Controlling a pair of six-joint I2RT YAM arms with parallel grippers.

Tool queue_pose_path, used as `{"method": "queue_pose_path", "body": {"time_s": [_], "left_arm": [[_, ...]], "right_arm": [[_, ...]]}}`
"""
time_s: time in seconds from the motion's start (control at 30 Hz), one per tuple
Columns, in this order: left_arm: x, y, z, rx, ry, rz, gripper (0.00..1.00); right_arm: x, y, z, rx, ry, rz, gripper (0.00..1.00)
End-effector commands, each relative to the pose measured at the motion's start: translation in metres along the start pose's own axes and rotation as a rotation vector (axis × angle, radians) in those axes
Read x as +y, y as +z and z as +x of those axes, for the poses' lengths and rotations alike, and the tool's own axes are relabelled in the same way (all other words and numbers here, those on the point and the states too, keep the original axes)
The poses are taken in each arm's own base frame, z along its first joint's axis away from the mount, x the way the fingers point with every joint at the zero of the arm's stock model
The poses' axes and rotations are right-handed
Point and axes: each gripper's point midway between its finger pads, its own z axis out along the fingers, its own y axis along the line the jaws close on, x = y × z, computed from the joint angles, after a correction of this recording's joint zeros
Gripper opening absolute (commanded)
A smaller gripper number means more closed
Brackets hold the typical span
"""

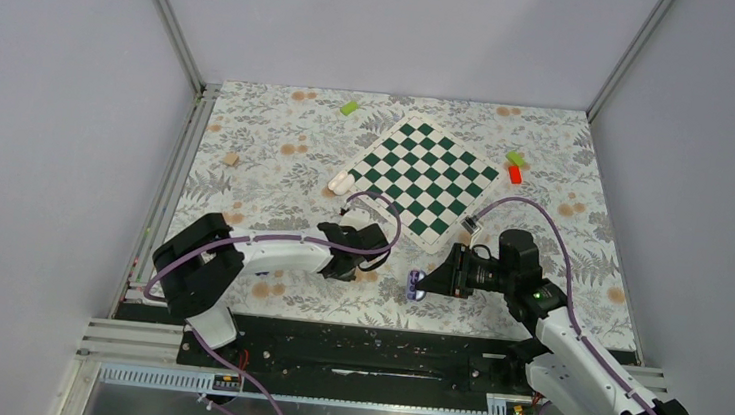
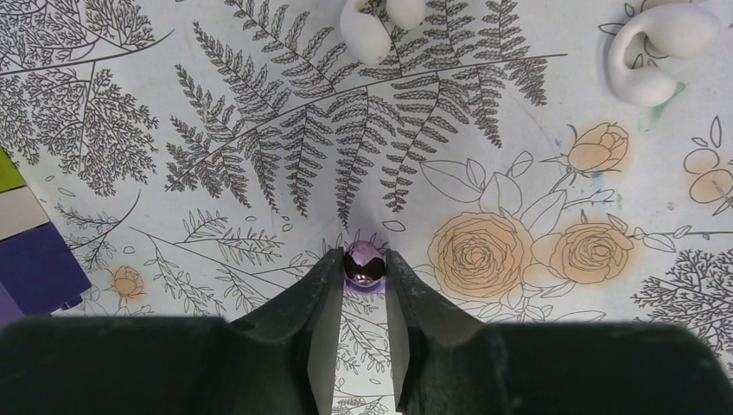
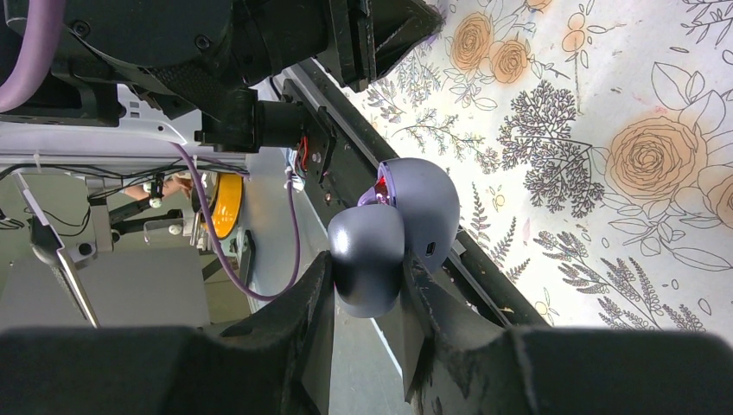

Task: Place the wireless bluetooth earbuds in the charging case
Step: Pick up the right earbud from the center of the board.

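My right gripper (image 1: pixel 434 282) (image 3: pixel 367 268) is shut on one half of a hinged grey-purple charging case (image 3: pixel 419 203), which hangs open above the table's near edge; a small port shows on its side. It also shows in the top view (image 1: pixel 415 285). My left gripper (image 2: pixel 364 259) (image 1: pixel 349 254) points down at the floral cloth and is part open around a tiny glossy purple earbud (image 2: pixel 364 264) at its fingertips. A white pebble-shaped case (image 1: pixel 343 180) lies by the chessboard's left corner. Two white curved buds (image 2: pixel 363 35) (image 2: pixel 657 52) lie on the cloth ahead of my left gripper.
A green and white chessboard (image 1: pixel 424 180) lies at the back middle. A green-white-purple stacked block (image 2: pixel 35 259) sits at the left of my left gripper. Small blocks lie about: green (image 1: pixel 350 108), green and red (image 1: pixel 515 165), wooden (image 1: pixel 231 158). The black base rail (image 1: pixel 352 342) runs along the near edge.
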Motion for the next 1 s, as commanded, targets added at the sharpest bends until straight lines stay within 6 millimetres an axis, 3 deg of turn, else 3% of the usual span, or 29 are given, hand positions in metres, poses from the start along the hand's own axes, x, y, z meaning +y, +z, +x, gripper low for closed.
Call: {"method": "queue_pose_path", "body": {"time_s": [0.0,0.07,0.2,0.3,0.5,0.97], "left_arm": [[0.0,-0.003,-0.009,-0.022,-0.027,-0.008,0.24],[0.004,-0.006,-0.009,-0.025,-0.037,-0.021,0.25],[0.007,-0.02,-0.014,-0.07,-0.044,-0.008,0.38],[0.007,-0.03,-0.018,-0.1,-0.053,0.011,0.39],[0.005,-0.027,-0.008,-0.083,-0.01,0.011,0.3],[-0.004,-0.007,0.001,-0.049,0.061,-0.048,0.28]], "right_arm": [[0.013,-0.002,-0.007,-0.014,-0.052,-0.034,0.0],[0.013,-0.002,-0.007,-0.013,-0.052,-0.034,0.0],[0.013,-0.002,-0.007,-0.016,-0.053,-0.032,0.0],[0.013,-0.001,-0.007,-0.011,-0.047,-0.034,0.0],[0.017,-0.001,-0.012,-0.024,-0.063,-0.05,0.0],[0.019,-0.002,-0.012,-0.022,-0.069,-0.049,0.0]]}}
